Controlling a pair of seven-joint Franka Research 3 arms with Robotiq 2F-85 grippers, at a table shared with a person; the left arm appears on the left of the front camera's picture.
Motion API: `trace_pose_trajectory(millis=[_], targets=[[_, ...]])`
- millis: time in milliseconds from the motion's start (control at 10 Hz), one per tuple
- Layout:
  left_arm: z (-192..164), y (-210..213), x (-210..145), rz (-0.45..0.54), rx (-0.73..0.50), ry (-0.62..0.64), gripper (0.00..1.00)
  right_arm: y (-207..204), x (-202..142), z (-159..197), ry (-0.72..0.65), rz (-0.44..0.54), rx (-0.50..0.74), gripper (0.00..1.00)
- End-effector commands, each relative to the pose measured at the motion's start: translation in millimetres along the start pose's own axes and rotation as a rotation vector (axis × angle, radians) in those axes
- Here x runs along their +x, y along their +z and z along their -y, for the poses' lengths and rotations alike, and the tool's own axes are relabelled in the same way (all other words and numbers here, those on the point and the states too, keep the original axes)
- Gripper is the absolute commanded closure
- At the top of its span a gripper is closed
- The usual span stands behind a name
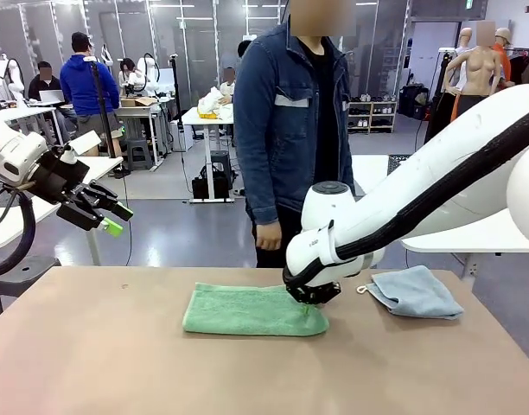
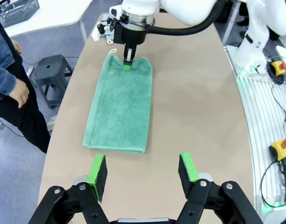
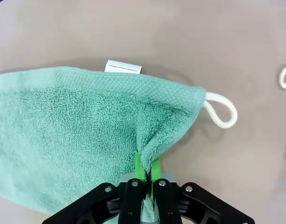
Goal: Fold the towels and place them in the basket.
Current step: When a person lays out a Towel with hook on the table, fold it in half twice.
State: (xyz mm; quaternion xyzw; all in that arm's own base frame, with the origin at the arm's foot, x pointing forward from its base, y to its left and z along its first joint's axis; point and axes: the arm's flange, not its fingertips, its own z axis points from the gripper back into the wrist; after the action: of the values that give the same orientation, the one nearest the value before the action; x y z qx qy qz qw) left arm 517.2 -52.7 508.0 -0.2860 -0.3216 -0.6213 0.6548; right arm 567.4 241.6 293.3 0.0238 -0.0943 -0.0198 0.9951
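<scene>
A green towel (image 1: pixel 247 309) lies flat in the middle of the table. My right gripper (image 1: pixel 313 296) is down at its right end, shut on the green towel's edge, and the cloth bunches up between the green pads (image 3: pixel 139 166) near the white corner loop (image 3: pixel 221 110). The same green towel (image 2: pixel 120 104) stretches away from my left gripper (image 2: pixel 143 171), which hangs open above the table's left end, also seen raised at the left (image 1: pixel 109 216). A light blue towel (image 1: pixel 415 290) lies crumpled at the right. A grey mesh basket (image 2: pixel 17 10) stands on a side table.
A person in a denim jacket (image 1: pixel 290 121) stands at the far side of the table, one hand (image 1: pixel 268 235) hanging by the edge. A stool (image 2: pixel 52 70) stands beside the table. White side tables flank the table on both sides.
</scene>
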Motion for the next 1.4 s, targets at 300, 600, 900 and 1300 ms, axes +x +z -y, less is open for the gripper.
trace_pose_trajectory(millis=[300, 600, 900, 1300], targets=[[1, 1, 1, -0.005, 0.005, -0.006, 0.22, 28, -11, 50, 0.054, 0.048, -0.025, 1.0], [1, 1, 1, -0.005, 0.005, -0.006, 0.22, 83, -11, 19, 0.077, 0.104, -0.062, 1.0], [1, 1, 1, -0.005, 0.005, -0.006, 0.22, 119, -14, -41, 0.11, 0.12, -0.119, 1.0], [1, 1, 1, -0.005, 0.005, -0.006, 0.22, 116, -10, -119, 0.114, 0.074, -0.193, 1.0]])
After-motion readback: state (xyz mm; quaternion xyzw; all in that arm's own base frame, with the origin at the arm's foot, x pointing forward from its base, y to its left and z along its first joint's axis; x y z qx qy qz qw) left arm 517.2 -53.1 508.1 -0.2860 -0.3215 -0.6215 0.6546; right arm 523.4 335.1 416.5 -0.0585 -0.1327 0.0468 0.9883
